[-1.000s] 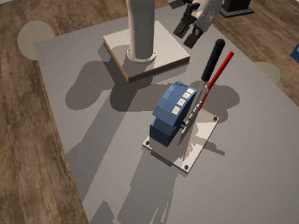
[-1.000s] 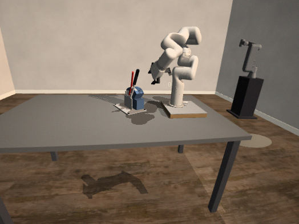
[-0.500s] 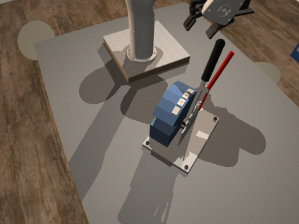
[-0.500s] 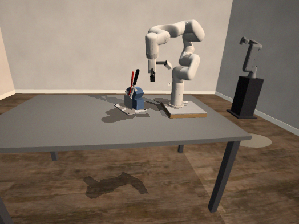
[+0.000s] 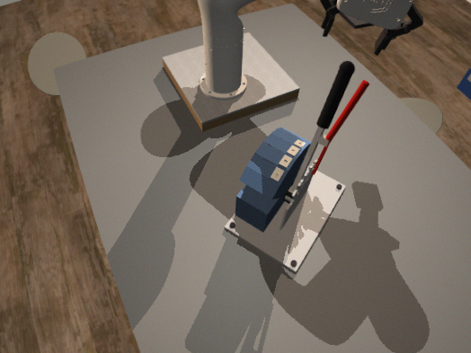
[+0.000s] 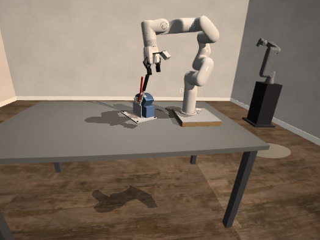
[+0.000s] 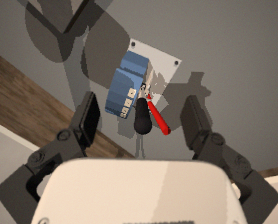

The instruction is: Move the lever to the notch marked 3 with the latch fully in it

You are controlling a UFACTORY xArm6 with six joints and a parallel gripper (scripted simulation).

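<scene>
The lever's black handle (image 5: 336, 93) stands tilted up from the blue notched block (image 5: 270, 175) on a white base plate (image 5: 288, 220). The red bar (image 5: 345, 115) runs beside the handle, spread apart from it. Small number plates (image 5: 288, 159) sit along the block's top. My gripper (image 5: 370, 31) hovers above the handle's top, open and empty. In the wrist view the handle tip (image 7: 142, 120) and red bar (image 7: 161, 120) lie between and below the open fingers. In the exterior view the gripper (image 6: 152, 67) hangs just above the lever (image 6: 146, 82).
The arm's base (image 5: 229, 81) stands on a wooden-edged slab behind the lever unit. The table edge runs along the left (image 5: 90, 200). A second arm on a black pedestal (image 6: 265, 99) stands on the floor far to the right.
</scene>
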